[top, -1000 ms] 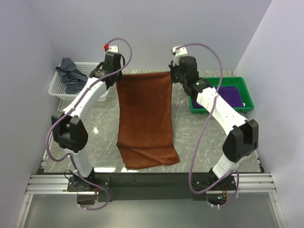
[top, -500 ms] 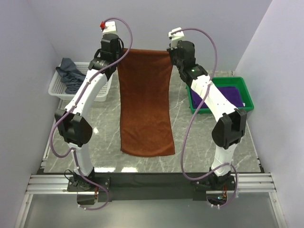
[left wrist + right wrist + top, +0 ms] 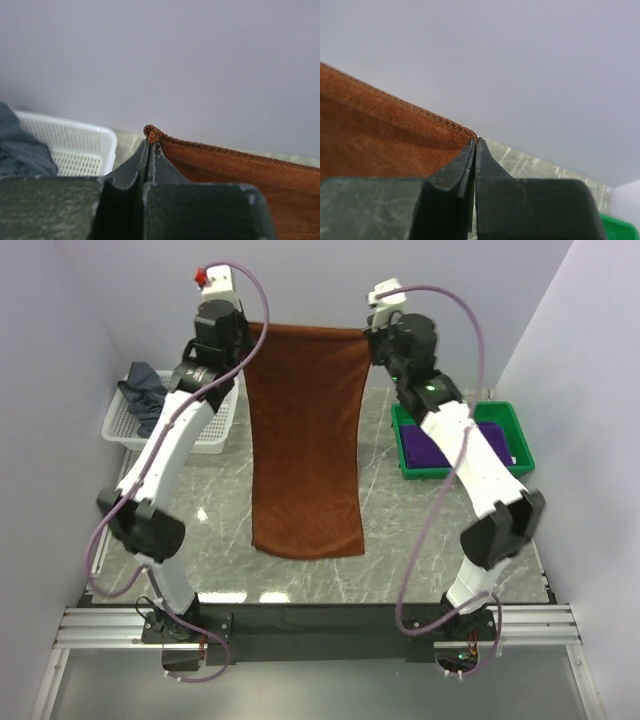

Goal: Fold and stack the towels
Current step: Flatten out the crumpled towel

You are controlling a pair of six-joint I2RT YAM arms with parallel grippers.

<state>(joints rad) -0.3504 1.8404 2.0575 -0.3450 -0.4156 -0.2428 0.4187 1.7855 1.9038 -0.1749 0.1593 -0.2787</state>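
A rust-brown towel (image 3: 305, 440) hangs spread between both raised arms, its lower edge near the table's front. My left gripper (image 3: 250, 332) is shut on its top left corner (image 3: 152, 134). My right gripper (image 3: 366, 337) is shut on the top right corner (image 3: 470, 135). A grey-blue towel (image 3: 145, 400) lies bunched in the white basket at the left. A purple towel (image 3: 470, 445) lies in the green tray at the right.
The white mesh basket (image 3: 205, 430) stands at the back left by the wall, also showing in the left wrist view as a white basket (image 3: 75, 145). The green tray (image 3: 515, 430) sits at the right. The marble tabletop (image 3: 420, 540) shows around the hanging towel.
Both arms have risen and moved toward the back wall, lifting the rust-brown towel so it hangs longer and straighter. Its lower edge slid back from the table's front.
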